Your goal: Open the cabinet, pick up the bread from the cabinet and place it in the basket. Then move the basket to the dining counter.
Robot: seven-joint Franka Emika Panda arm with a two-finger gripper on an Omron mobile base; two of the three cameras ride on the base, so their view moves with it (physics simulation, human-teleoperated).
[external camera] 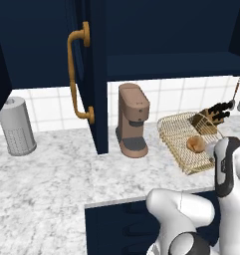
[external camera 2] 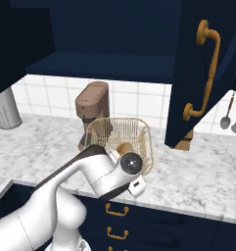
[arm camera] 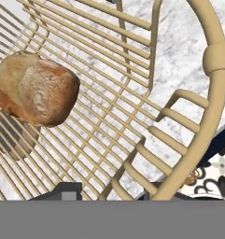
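Observation:
The round golden-brown bread point(arm camera: 37, 93) lies inside the gold wire basket point(arm camera: 212, 116), which stands on the marble worktop beside the coffee machine. From the base, the bread point(external camera: 195, 144) point(external camera 2: 123, 148) rests near the basket's point(external camera: 176, 134) point(external camera 2: 139, 132) middle. My gripper point(arm camera: 109, 193) is at the front wall with the wires running between its tips, apparently shut on it. One dark fingertip point(arm camera: 62, 190) shows. The navy cabinet stands open, its door point(external camera: 99, 74) point(external camera 2: 193, 73) swung out over the worktop. The dining counter is out of view.
A brown coffee machine point(external camera: 132, 119) point(external camera 2: 92, 108) stands just left of the basket. A grey canister point(external camera: 17, 127) is at the far left. A knife block point(external camera: 211, 117) sits behind the basket, and utensils point(external camera 2: 227, 117) hang on the tiled wall. The open door overhangs the worktop.

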